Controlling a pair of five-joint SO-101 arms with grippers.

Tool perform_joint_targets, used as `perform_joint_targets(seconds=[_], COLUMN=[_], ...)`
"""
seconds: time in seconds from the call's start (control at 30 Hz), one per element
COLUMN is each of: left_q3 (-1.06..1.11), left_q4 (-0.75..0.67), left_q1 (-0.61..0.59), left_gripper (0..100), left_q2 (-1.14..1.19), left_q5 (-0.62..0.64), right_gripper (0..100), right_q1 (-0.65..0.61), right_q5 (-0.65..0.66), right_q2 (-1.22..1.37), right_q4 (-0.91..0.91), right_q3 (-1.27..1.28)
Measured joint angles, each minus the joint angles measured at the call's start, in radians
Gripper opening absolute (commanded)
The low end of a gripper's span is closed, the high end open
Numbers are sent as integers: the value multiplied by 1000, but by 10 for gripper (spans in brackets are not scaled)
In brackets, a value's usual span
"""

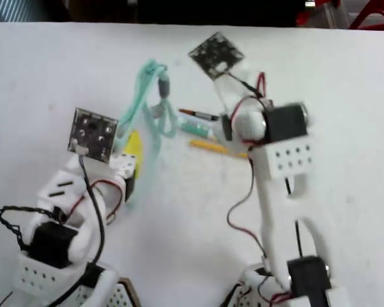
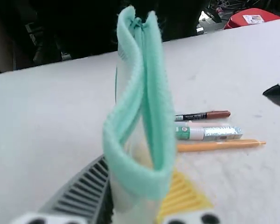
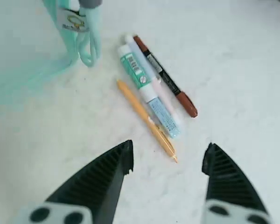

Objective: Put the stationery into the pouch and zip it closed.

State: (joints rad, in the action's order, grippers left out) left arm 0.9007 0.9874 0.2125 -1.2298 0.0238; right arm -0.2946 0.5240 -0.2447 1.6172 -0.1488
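My left tool (image 2: 130, 205) is clamped on the soft, floppy pouch (image 2: 140, 116), standing it upright on the counter (image 2: 46, 116). Beside it lie the marker (image 3: 165, 79), correction pen (image 3: 147, 88) and pencil (image 3: 144, 116). They look light, stiff and prone to rolling, so I'd grip them mid-shaft. My right tool (image 3: 169, 154) hangs wide open above them, angled down.

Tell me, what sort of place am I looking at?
Probably a robotics lab or workshop bench: a left arm and a right arm with bare wires stand at a plain white table, and a pouch and pens look like test props.
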Motion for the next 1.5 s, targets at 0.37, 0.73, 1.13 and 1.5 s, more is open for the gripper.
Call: perform_joint_targets(seconds=[0.37,0.73,1.13,1.5], left_q3=[104,107,110,164], left_q4=[-60,-9,-9,-9], left_q1=[-2,-37,-147,-149], left_gripper=[105,197,195,195], left_q2=[-11,-11,12,12], left_q5=[0,-2,0,0], right_gripper=[240,240,166,173], right_q1=[146,189,146,147], right_q5=[348,456,546,548], right_q2=[405,545,603,795], right_q4=[-41,-176,-295,-307], right_q3=[0,0,51,-78])
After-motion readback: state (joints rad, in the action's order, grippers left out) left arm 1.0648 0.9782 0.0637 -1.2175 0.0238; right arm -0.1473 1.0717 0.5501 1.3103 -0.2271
